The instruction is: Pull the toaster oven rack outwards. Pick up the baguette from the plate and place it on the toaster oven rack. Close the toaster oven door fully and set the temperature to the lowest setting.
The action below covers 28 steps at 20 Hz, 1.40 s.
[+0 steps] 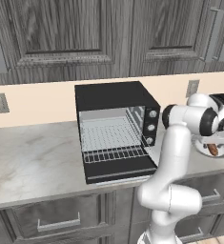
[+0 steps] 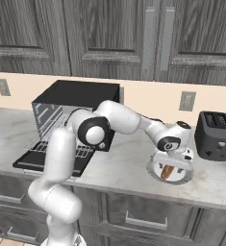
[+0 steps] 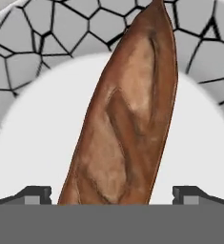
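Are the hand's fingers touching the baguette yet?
Apart. In the hand view, both fingertips stand wide of the baguette, with white plate showing in the gaps.

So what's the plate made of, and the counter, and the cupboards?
The plate looks like glazed ceramic: smooth white middle, grey crackle-patterned rim. The counter seems polished marble or stone, pale with faint veins. The cupboards look like grey-stained wood, since grain lines show.

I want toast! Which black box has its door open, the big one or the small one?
The big toaster oven on the left: its door lies flat, showing the rack. The small toaster has only top slots.
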{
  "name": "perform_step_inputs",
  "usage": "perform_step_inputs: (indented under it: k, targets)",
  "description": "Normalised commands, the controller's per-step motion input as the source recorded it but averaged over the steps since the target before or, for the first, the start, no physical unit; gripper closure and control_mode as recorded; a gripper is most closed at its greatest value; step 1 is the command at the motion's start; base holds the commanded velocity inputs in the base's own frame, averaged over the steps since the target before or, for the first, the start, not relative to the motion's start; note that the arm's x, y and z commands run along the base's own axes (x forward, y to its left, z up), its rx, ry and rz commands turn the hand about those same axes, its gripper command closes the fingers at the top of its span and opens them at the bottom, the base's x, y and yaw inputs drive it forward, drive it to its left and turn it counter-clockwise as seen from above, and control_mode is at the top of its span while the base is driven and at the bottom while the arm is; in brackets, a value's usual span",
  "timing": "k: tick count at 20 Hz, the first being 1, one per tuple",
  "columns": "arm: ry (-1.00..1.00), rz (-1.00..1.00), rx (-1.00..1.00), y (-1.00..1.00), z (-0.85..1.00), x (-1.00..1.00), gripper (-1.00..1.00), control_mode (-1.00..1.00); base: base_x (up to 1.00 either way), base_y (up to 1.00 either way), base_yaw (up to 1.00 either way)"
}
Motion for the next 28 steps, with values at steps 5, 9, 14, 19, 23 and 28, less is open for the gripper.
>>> perform_step_inputs:
  k: [5,9,14,19,23,28]
  targets:
    - [0.07,-0.01,-0.25,0.62,-0.37,0.00,1.00,-1.00,0.00,0.00,0.00]
    - [0.00,-0.04,-0.01,0.06,0.00,-0.10,1.00,-1.00,0.00,0.00,0.00]
    - [0.04,0.00,0.06,0.07,0.43,-0.30,1.00,-1.00,0.00,0.00,0.00]
    - [0.02,0.00,0.25,0.00,0.99,-0.46,1.00,-1.00,0.00,0.00,0.00]
    - [0.01,0.04,0.24,0.10,1.00,-0.41,1.00,-1.00,0.00,0.00,0.00]
    - [0.00,0.55,0.19,0.27,0.60,-0.32,1.00,-1.00,0.00,0.00,0.00]
